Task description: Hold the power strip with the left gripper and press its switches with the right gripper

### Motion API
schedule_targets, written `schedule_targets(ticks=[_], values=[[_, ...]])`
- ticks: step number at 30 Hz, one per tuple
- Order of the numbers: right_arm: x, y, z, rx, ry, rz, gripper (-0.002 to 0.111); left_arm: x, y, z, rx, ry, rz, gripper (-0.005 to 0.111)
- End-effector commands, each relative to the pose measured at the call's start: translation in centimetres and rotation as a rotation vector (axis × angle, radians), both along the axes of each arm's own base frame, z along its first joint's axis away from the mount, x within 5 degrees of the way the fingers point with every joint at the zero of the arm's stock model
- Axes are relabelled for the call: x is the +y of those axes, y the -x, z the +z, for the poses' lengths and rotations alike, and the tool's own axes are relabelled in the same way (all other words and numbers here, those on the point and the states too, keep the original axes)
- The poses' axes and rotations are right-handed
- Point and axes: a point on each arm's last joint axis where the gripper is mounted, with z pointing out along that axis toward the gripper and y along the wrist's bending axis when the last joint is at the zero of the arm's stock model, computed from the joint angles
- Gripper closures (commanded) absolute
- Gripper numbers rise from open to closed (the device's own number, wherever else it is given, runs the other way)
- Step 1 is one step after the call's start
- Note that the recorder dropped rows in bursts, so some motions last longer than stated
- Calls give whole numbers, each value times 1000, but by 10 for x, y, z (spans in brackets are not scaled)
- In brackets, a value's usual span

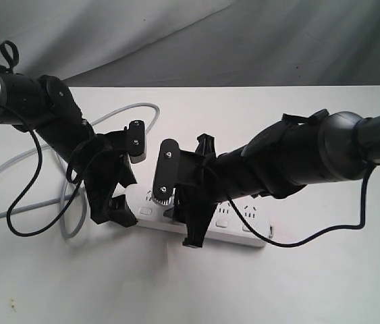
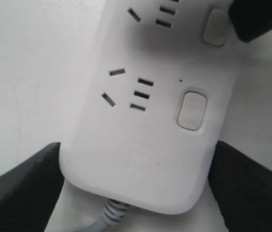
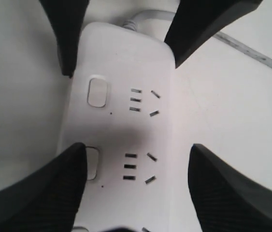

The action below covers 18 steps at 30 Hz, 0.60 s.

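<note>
at the left of the exterior view a grey cord (image 1: 14, 162) loops over the white table (image 1: 311, 290), crossed by a thin black cable (image 1: 21, 219) hanging from the slim arm. just right of the loops the left gripper (image 1: 117, 214) comes down on the cord end of the power strip (image 1: 233, 228), which lies flat at the middle of the frame. its fingers (image 2: 20, 188) sit against both long sides of the strip, clasping it. next along, the right gripper (image 1: 188, 228) hangs over the strip with its fingers (image 3: 39, 193) spread wide, grasping nothing. one tip covers the edge of the second of the switches (image 3: 97, 92) from the cord end, though whether it touches cannot be told. the other tip stands over bare table beside the strip. creased grey cloth (image 1: 176, 40) fills the upper frame behind the table.
</note>
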Motion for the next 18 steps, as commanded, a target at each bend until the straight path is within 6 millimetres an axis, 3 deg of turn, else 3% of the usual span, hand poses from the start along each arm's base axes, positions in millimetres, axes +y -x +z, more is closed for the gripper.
schedule_targets(ticks=[1,6,18], values=[[-2,3,27,-50,-36,-7,51,-1,0,-1,4,3,10,34],[-13,8,34,-72,-27,-50,51,-1,0,-1,4,3,10,34],[-32,14,18,-17,6,-87,51,-1,0,-1,4,3,10,34]])
